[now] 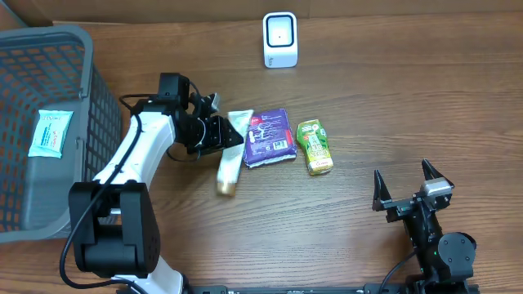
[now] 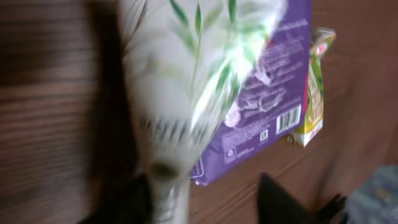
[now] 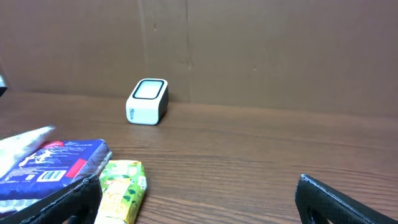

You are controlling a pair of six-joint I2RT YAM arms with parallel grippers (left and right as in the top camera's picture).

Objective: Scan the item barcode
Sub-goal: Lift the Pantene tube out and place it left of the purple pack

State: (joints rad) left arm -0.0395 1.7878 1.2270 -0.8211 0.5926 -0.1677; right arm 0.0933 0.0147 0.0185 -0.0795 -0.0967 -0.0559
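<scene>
The white tube [image 2: 186, 93] lies between parted left fingers [image 2: 280, 199], beside the purple packet [image 2: 273, 81].

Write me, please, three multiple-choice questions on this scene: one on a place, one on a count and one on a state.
1. Where does the white-and-teal packet lie? A) in the grey basket B) on a shelf C) on the floor
2. How many items lie on the table, the scanner aside? A) one B) two C) five
3. How does the right gripper stand? A) shut on a bottle B) open and empty C) shut tight on nothing

Answers: 1 A, it rests inside the mesh walls; 2 B, purple packet, green pouch; 3 B, its fingers are spread with nothing between.
</scene>
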